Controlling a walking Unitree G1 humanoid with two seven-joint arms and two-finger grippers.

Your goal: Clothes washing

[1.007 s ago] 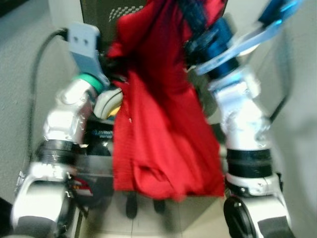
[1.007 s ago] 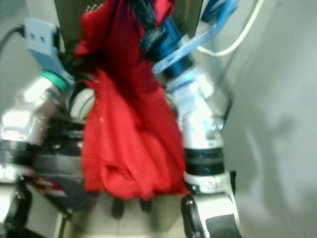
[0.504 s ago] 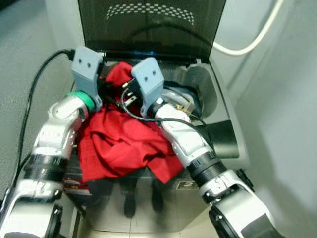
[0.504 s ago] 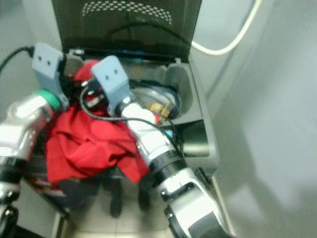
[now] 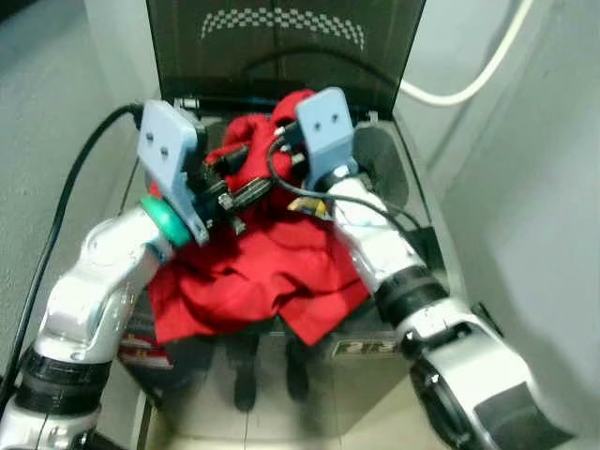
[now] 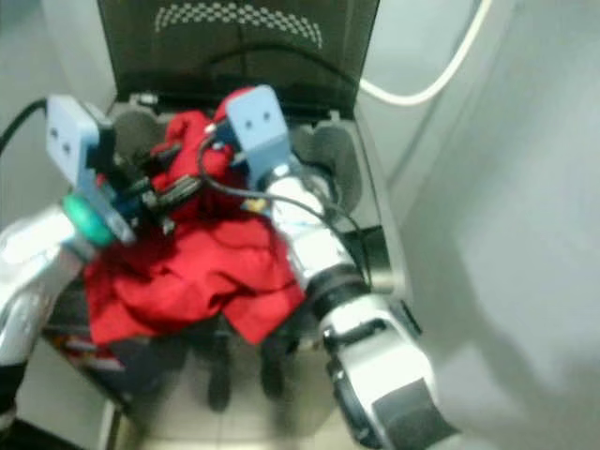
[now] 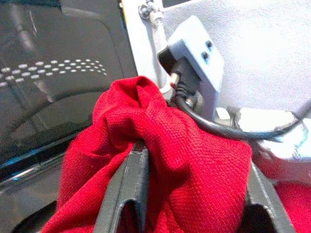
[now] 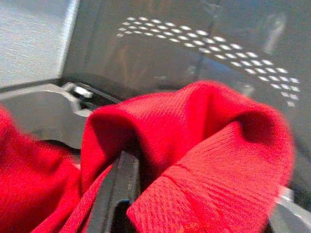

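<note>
The red garment (image 5: 253, 272), mid-frame, is spilling over the front rim of the open washing machine (image 5: 412, 202) while we have both the left gripper (image 5: 239, 192) and right gripper (image 5: 281, 141) open around its upper folds, bunched over the drum opening.

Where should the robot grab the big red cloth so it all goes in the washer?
Probably the loose lower fold of the red cloth, which hangs over the washer front edge. Come from the front, below, and lift it up and inward. The left claw and right claw are open around its bunched top over the opening, so only that draped part is left outside.
</note>
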